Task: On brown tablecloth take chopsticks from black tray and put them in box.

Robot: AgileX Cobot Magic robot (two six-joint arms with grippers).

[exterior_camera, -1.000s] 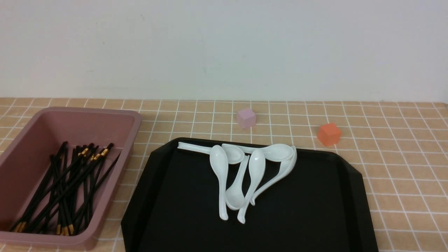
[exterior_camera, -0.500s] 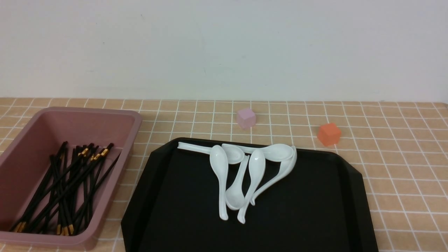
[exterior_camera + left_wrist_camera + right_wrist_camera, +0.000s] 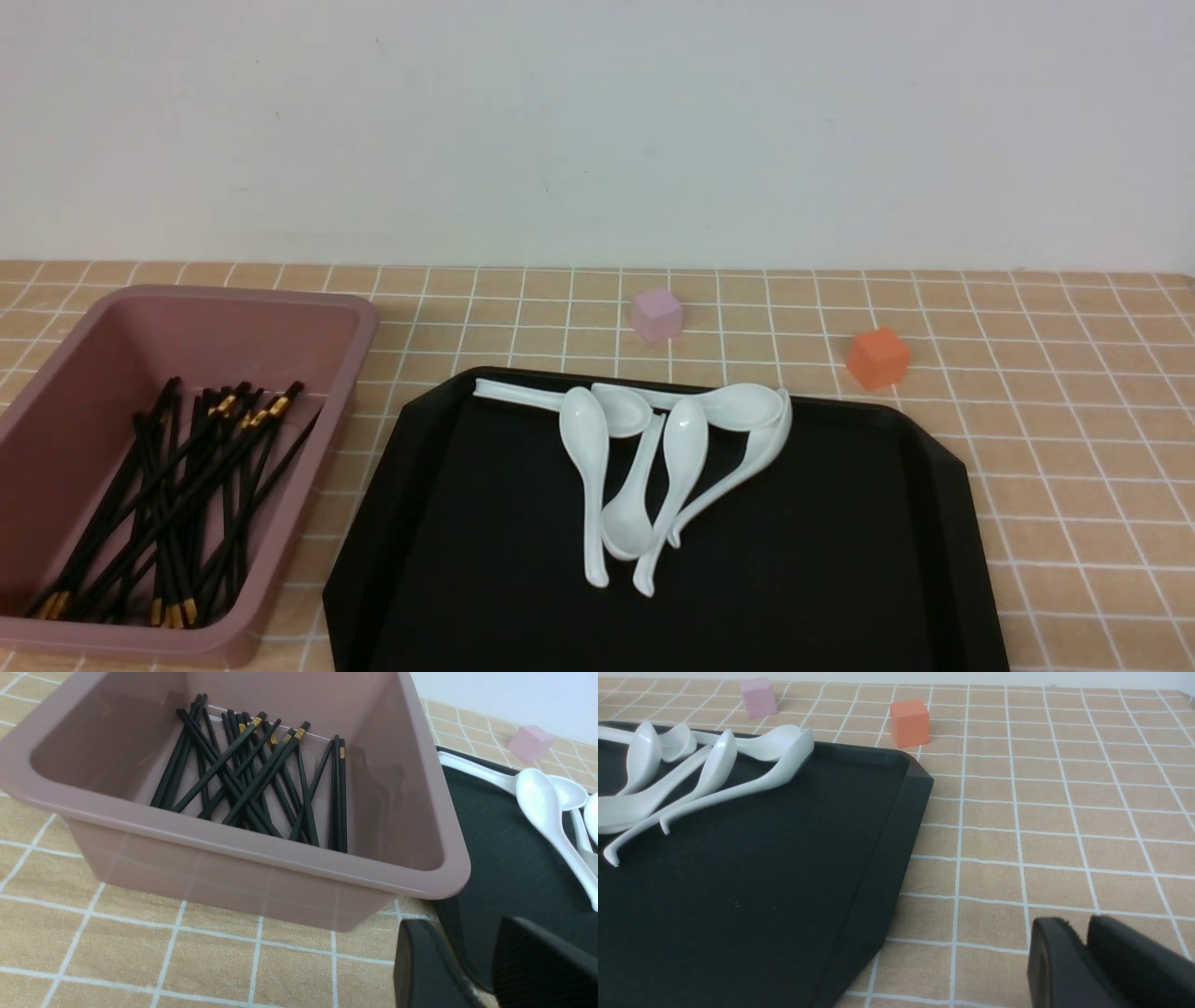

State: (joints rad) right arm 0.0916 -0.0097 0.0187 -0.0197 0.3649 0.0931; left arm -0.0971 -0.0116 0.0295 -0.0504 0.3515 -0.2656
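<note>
Right, your left gripper (image 3: 460, 926) has its fingers apart with nothing between them, seen near the box (image 3: 261, 851) and the edge of the black tray (image 3: 896, 560); your right gripper (image 3: 1079, 924) also shows a gap, a narrow one, and grips nothing, against the brown tablecloth (image 3: 1074, 541) beyond the tray's right side. Neither arm shows in the front view, so they are probably held back to leave the work area free. The tray sits in the middle, likely so either arm can reach it, and the box stands just to its left, which should keep a carry by your left arm short. On the tray, the white spoons (image 3: 586, 443) lie in a loose, overlapping cluster, presumably left because you were asked only for chopsticks; the pink cube (image 3: 657, 317) and orange cube (image 3: 878, 359) rest on the cloth behind it, out of your way. You have the chopsticks (image 3: 218, 765) inside the box, piled and crossing at many angles, slim, straight and dark, with gold bands near their thicker ends, some at the far side and some at the near. You can see none on the visible part of the tray, though its near edge is cut off, so your job looks finished or close to it.
</note>
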